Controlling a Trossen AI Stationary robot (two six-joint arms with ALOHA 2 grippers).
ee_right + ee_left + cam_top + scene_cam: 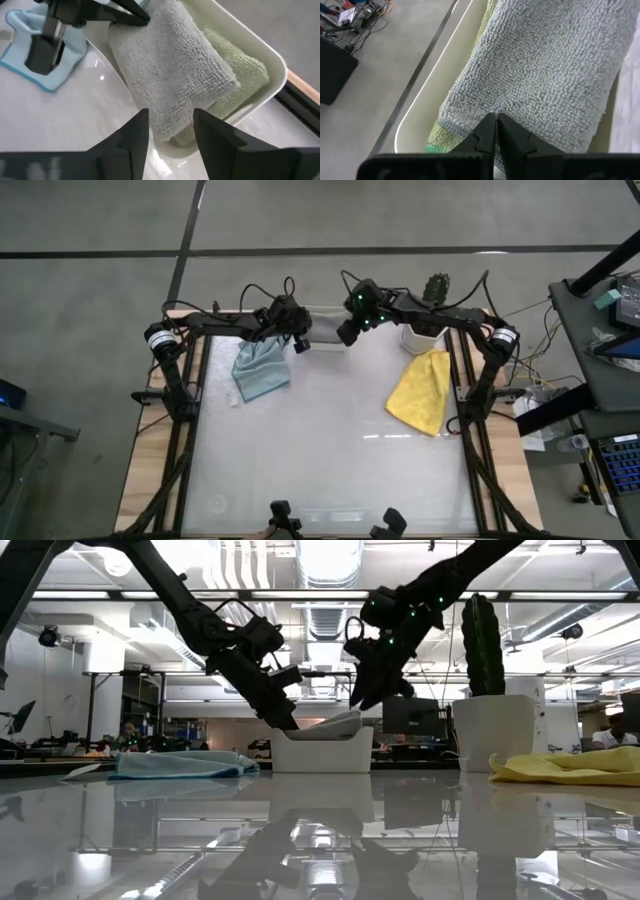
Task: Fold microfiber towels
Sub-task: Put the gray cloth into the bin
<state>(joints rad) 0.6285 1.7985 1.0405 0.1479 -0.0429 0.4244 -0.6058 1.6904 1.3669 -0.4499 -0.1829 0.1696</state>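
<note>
Across the near half of the bench (330, 470) lies bare, open room. Midway, a pale blue-grey towel (262, 370) sits left and a yellow towel (422, 390) right, both unfolded. At the far edge, the grey towel (170, 70) rests folded on a sage green towel (235, 65) in the white tub (322, 752). The left end effector (495, 132) presses it, closed; the right end effector (170, 132) hovers open. Stowing looks still under way; next, I judge, comes adjusting the grey towel with the right end effector.

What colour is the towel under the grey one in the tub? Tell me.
Sage green towel, clearest in the right wrist view.
</note>
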